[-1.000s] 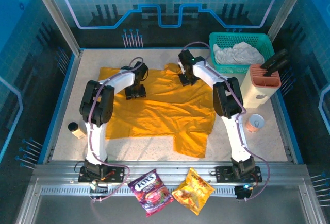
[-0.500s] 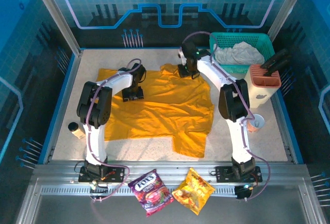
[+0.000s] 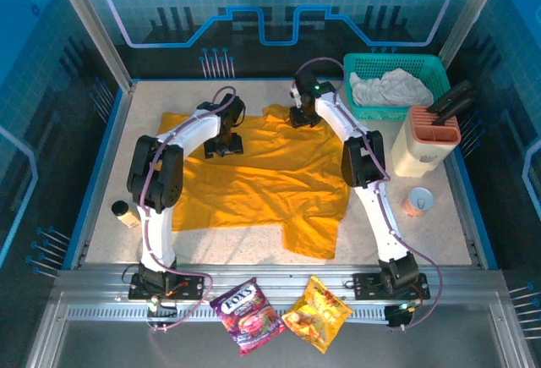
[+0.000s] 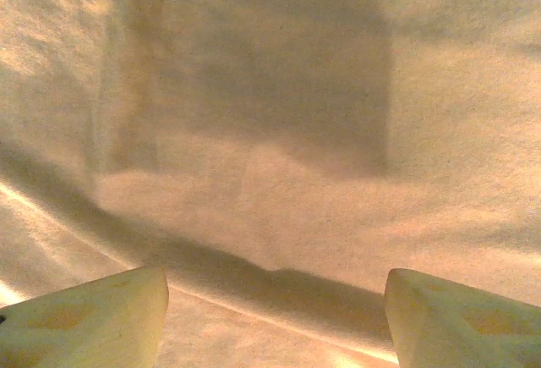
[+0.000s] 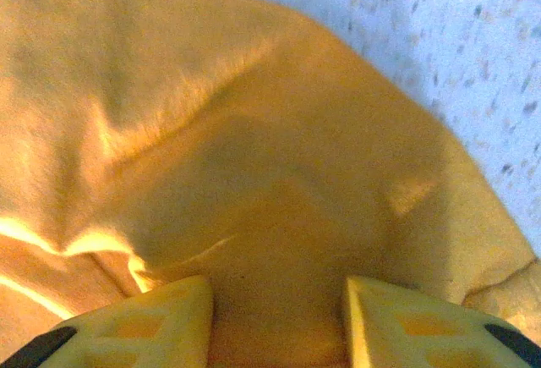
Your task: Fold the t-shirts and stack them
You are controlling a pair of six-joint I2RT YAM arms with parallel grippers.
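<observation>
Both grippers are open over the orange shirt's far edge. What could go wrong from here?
The golden-orange cloth t-shirt lies wrinkled, so a fold now would likely trap creases.
The left gripper and right gripper hover open above cloth; a shallow pinch might catch one layer.
The right arm passes close to the green plastic basket and could knock it.

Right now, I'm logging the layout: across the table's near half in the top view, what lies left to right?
Bottle → orange shirt → can.

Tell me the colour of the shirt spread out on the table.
Plain golden-orange shirt, no pattern; best seen in the top external view.
</observation>
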